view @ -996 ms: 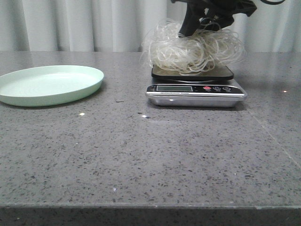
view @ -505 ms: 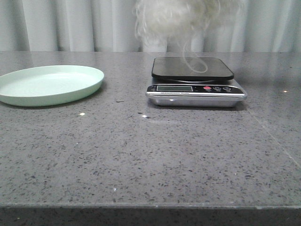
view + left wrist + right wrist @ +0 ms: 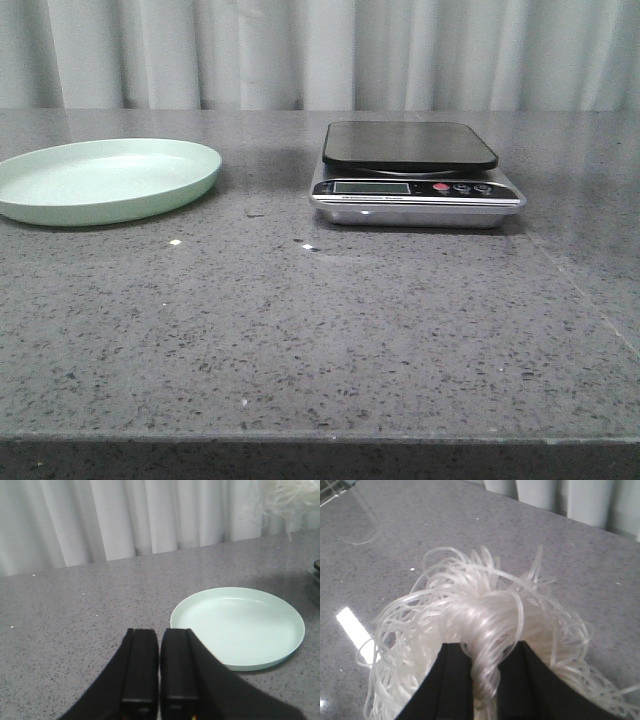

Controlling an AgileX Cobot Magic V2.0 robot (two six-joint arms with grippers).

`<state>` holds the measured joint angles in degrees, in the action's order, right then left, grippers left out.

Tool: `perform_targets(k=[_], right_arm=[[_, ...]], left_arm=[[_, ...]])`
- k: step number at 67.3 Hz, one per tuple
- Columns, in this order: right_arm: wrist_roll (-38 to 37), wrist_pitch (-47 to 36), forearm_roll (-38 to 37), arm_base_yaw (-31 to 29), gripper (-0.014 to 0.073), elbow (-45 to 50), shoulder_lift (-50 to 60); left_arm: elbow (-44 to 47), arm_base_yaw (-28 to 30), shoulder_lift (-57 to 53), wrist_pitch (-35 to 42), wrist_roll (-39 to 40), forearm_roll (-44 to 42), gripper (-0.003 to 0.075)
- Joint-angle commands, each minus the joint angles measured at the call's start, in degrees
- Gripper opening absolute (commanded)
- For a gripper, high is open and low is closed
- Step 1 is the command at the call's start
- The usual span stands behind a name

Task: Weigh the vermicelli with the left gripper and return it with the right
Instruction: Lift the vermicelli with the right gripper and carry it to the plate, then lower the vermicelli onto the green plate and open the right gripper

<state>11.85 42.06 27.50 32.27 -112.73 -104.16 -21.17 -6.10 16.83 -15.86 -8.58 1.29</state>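
Note:
My right gripper (image 3: 484, 652) is shut on the vermicelli (image 3: 470, 605), a loose nest of whitish translucent strands, and holds it in the air above the grey table. A bit of the vermicelli also shows in the left wrist view (image 3: 290, 497), high up beyond the plate. Neither gripper nor the vermicelli shows in the front view. The scale (image 3: 415, 185) with its black platform stands bare at the table's middle right. My left gripper (image 3: 160, 635) is shut and empty, low over the table beside the pale green plate (image 3: 240, 627).
The pale green plate (image 3: 105, 180) lies bare at the table's left. White curtains hang behind the table. Small bright crumbs (image 3: 174, 242) lie on the table in front of the plate and scale.
The right gripper has lifted the vermicelli off the scale and up out of the front view. The scale platform is now bare.

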Motion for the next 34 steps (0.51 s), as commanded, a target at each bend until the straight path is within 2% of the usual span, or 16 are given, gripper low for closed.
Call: perform_targets(k=[1, 21, 34], right_arm=[[0.1, -9.1, 1.9, 3.0, 0.0150, -2.1, 0.4], [0.1, -15.9, 1.9, 8.1, 0.0150, -2.1, -10.1], [0.1, -15.1, 1.8, 8.2, 0.0150, -2.1, -13.9]], left_arm=[[-1.6, 0.1, 0.4, 4.2, 0.5, 0.3, 0.0137], [-1.6, 0.1, 0.4, 4.2, 0.5, 0.3, 0.0137], [-1.6, 0.1, 0.4, 4.2, 0.5, 0.3, 0.0137]])
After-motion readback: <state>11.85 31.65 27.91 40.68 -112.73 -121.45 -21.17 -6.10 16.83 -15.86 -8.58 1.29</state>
